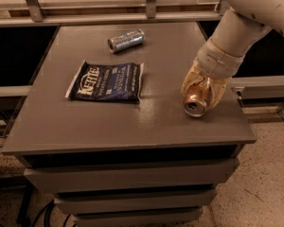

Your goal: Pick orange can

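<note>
The orange can [195,106] lies on its side near the right edge of the grey table [109,122], its silver top with the pull tab facing the camera. My gripper [201,98] comes down from the upper right on the white arm [241,27]. Its translucent fingers [187,86] sit tight against both sides of the can, so the gripper is shut on it. The can's underside seems to touch the table top.
A silver-blue can [126,40] lies on its side at the back of the table. A dark blue chip bag [106,81] lies flat left of centre. The table's right edge is a little right of the gripper. Drawers sit below the top.
</note>
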Available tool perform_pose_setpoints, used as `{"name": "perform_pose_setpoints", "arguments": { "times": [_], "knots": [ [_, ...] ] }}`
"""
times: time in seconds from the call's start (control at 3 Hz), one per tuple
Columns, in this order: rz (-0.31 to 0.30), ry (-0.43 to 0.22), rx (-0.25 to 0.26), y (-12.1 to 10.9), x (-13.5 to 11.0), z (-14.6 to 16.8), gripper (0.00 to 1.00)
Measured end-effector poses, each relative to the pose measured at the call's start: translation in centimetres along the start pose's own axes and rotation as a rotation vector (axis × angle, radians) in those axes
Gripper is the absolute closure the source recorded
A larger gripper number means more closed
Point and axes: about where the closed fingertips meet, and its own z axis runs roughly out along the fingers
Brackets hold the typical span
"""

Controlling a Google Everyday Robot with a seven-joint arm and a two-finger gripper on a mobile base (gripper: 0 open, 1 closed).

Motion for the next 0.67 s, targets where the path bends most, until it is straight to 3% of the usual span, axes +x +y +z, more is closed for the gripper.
{"name": "perform_pose_setpoints", "arguments": {
  "times": [0.67],
  "knots": [
    [0.008,-0.008,0.014,-2.0,0.8,-2.6,1.0]
  ]
}}
